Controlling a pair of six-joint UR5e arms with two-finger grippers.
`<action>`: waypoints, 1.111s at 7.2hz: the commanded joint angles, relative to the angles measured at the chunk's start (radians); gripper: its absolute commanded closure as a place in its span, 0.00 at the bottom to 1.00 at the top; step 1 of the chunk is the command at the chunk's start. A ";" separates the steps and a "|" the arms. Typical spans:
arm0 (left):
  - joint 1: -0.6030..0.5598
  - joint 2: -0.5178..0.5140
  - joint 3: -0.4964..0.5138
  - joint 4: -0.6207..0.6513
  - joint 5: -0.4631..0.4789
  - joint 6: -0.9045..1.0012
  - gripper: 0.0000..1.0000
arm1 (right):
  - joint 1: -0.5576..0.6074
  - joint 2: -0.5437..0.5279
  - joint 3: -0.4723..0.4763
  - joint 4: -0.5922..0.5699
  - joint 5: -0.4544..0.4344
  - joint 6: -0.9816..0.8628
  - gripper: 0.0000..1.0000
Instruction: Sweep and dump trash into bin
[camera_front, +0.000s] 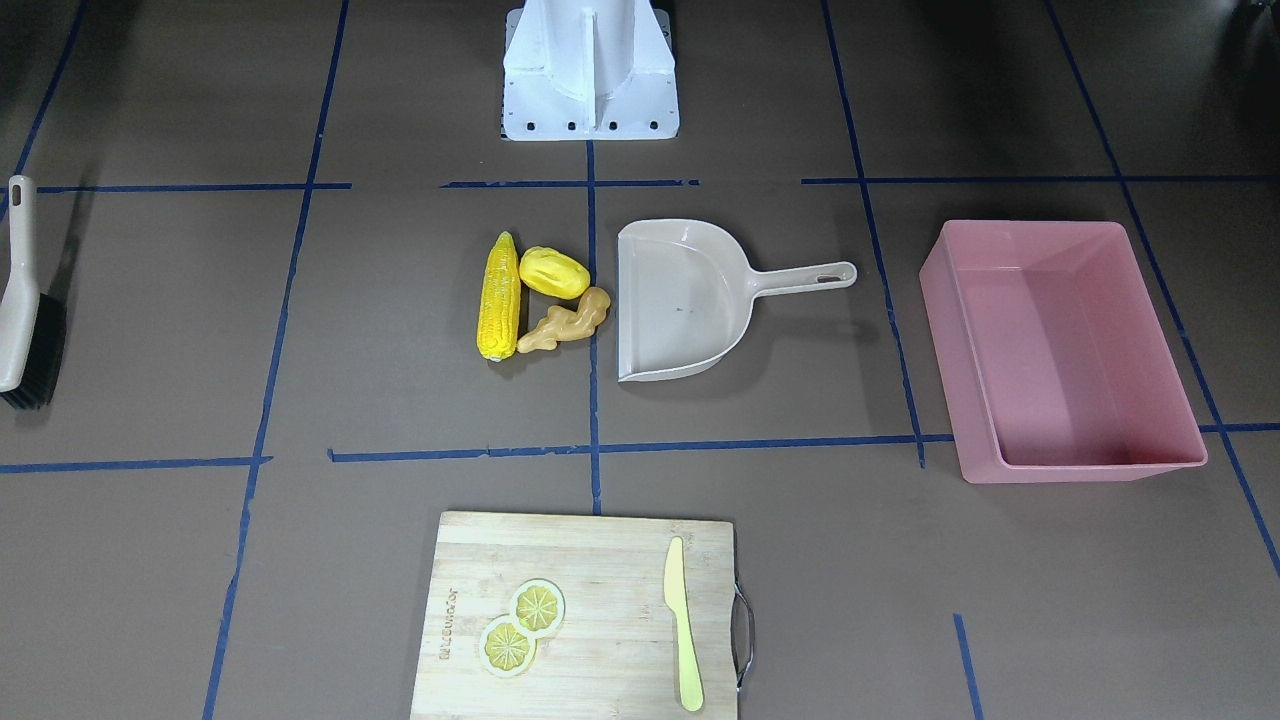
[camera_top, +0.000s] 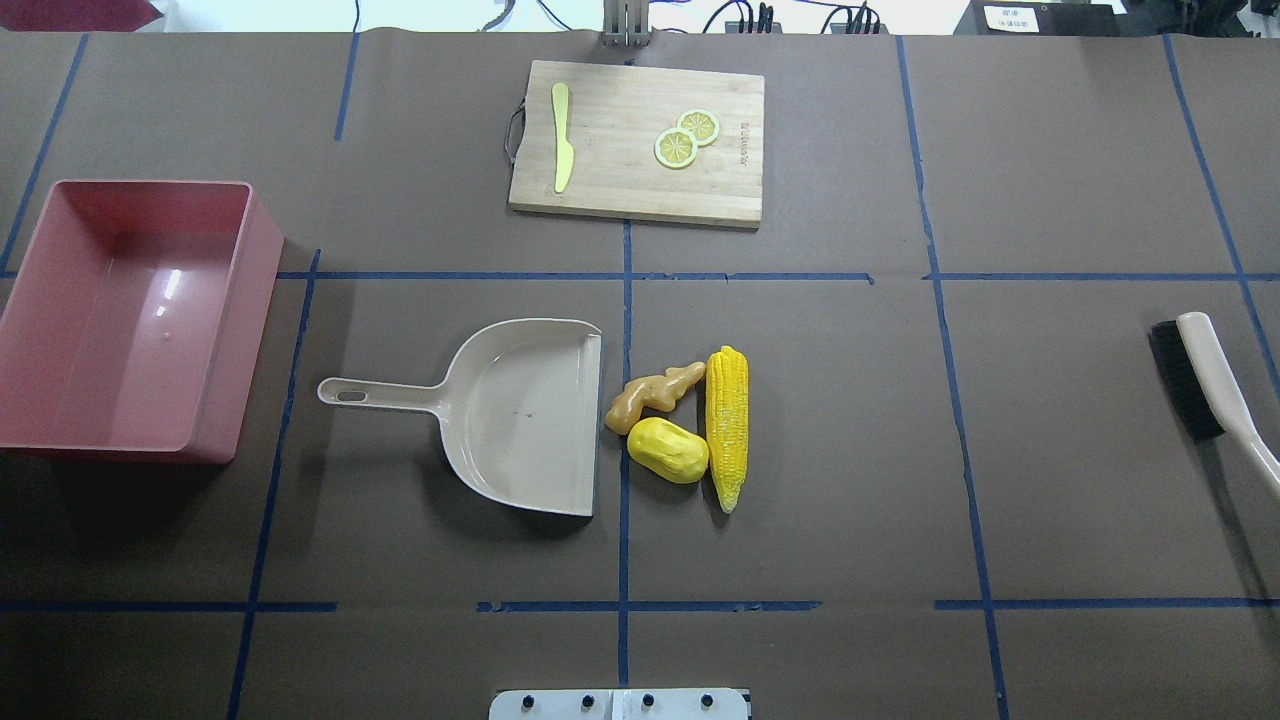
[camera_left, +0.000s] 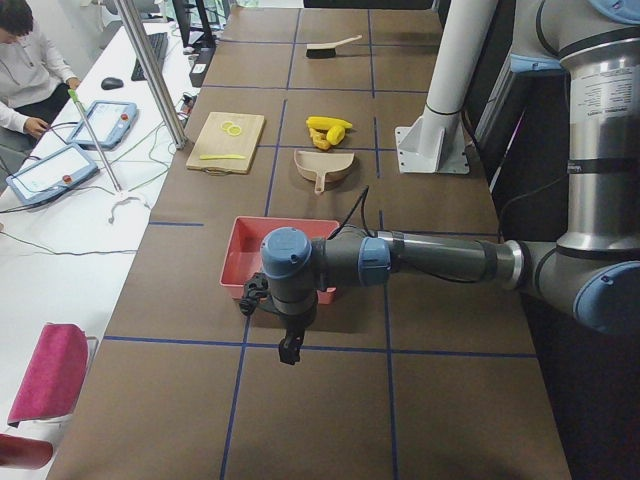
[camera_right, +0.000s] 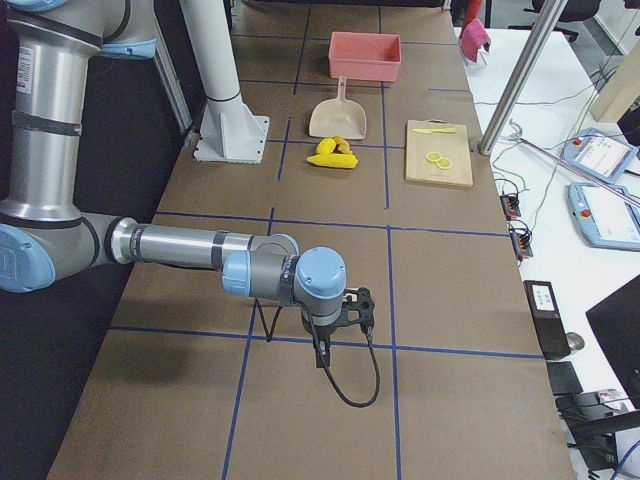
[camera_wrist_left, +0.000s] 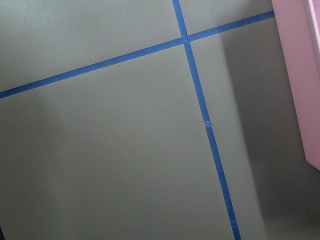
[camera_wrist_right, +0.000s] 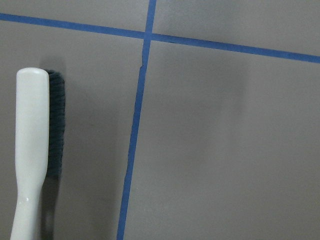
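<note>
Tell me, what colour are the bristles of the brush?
The bristles are black; the overhead exterior view shows them best.

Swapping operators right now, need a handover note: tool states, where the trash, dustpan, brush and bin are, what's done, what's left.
Left tool: hangs over bare table beside the bin; open or shut cannot be told.
Right tool: over the table near the brush; open or shut cannot be told.
Trash: corn cob, yellow vegetable and ginger root lie clustered on the table, just outside the open mouth of the dustpan.
Done: nothing; dustpan and bin hold no trash, brush lies untouched.
Left: pick up brush and dustpan, sweep all three in, dump into bin.
</note>
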 joint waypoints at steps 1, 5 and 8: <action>0.002 -0.005 0.016 -0.075 -0.003 -0.008 0.00 | 0.000 0.000 -0.004 0.051 0.002 0.005 0.00; 0.002 -0.003 0.033 -0.114 -0.007 -0.011 0.00 | 0.000 0.003 -0.021 0.058 0.029 0.019 0.00; 0.002 -0.011 0.001 -0.142 -0.011 -0.037 0.00 | 0.000 0.003 -0.002 0.085 0.047 0.034 0.00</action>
